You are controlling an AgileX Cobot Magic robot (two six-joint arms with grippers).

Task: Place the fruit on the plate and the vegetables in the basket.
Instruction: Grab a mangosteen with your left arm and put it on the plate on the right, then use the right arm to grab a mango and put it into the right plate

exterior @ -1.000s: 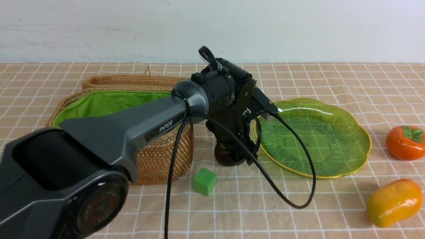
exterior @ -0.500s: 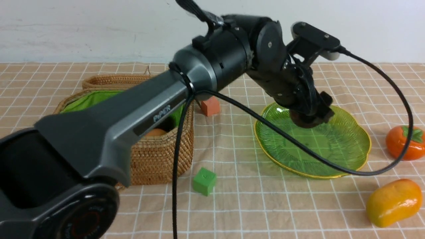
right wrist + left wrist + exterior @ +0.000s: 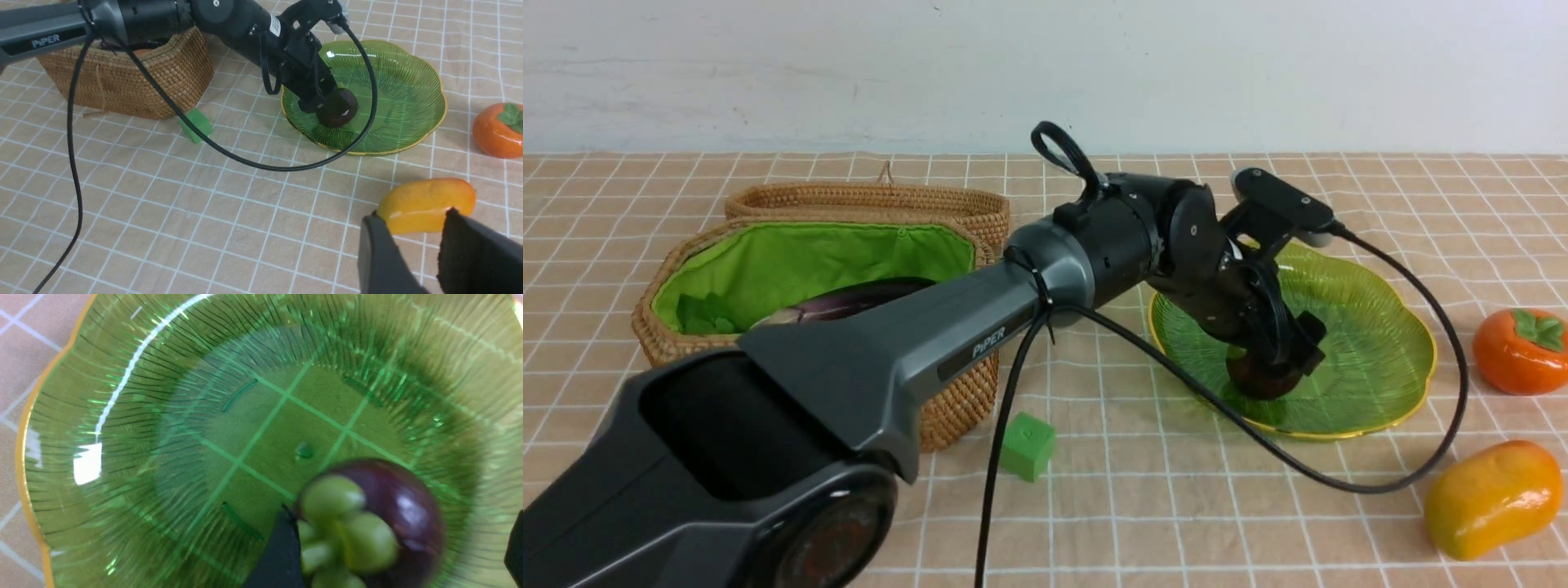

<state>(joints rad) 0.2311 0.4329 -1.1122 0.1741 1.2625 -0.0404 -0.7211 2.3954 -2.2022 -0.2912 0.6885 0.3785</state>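
Observation:
The dark purple mangosteen (image 3: pixel 1260 380) with its green cap (image 3: pixel 347 531) lies in the green plate (image 3: pixel 1380 327), near its front left. My left gripper (image 3: pixel 1278 355) hangs right over it, jaws open: one finger is beside the cap and the other stands clear (image 3: pixel 400 522). The persimmon (image 3: pixel 1519 351) and the mango (image 3: pixel 1490 498) lie on the cloth right of the plate. My right gripper (image 3: pixel 410 216) is open and empty high above the table, well away from the mango (image 3: pixel 425 204). The eggplant (image 3: pixel 849 298) and green radish leaves (image 3: pixel 707 314) lie in the basket (image 3: pixel 947 408).
A small green cube (image 3: pixel 1027 445) sits on the cloth in front of the basket's right corner. The left arm and its black cable (image 3: pixel 1339 482) stretch across from the basket to the plate. The basket's lid (image 3: pixel 866 200) lies open behind it.
My left gripper lifted the mangosteen from the cloth between basket and plate, swung it right over the plate, lowered it into the dish and opened.

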